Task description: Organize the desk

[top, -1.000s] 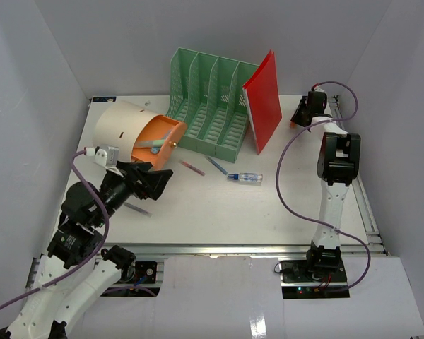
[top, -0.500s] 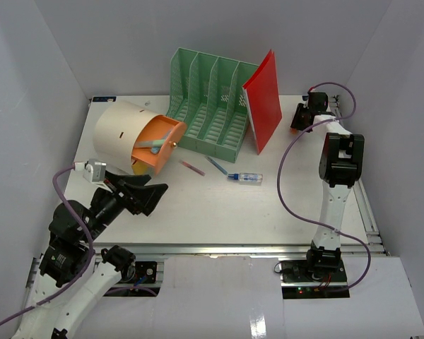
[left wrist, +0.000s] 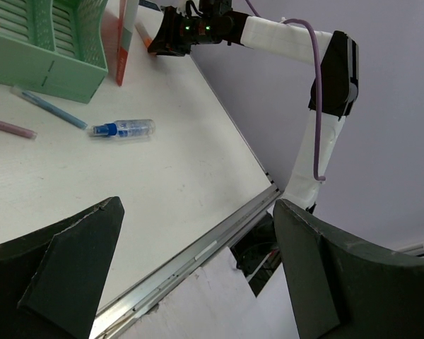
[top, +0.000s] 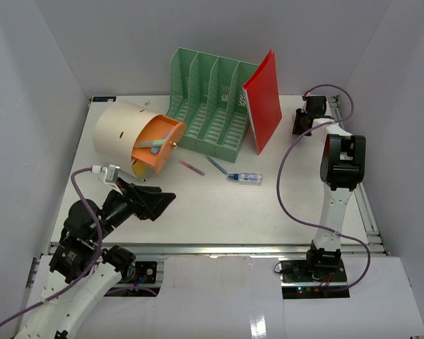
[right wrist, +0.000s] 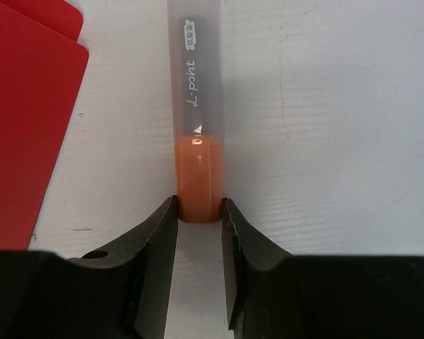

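Observation:
The white desk [top: 219, 212] carries scattered stationery. At its far right, my right gripper [top: 302, 121] is down on the surface beside the red folder [top: 265, 99]. In the right wrist view my right gripper [right wrist: 198, 212] is shut on the orange end of a marker [right wrist: 196, 106], which lies flat on the desk [right wrist: 325, 106] and points away. My left gripper [top: 159, 201] hovers over the near left of the desk. It is open, with nothing between its fingers [left wrist: 78, 261]. In the left wrist view the left gripper [left wrist: 198, 212] faces the desk's metal rail.
A green file rack [top: 208, 102] stands at the back with the red folder leaning on its right side. A beige cylinder with an orange face [top: 124, 134] lies at the left. A pink pen [top: 192, 168], a blue pen [top: 216, 165] and a blue-capped tube [top: 246, 177] lie mid-desk.
My left arm drew back from the cylinder toward the near edge, its gripper still open. My right gripper shifted slightly at the far right and settled on the marker.

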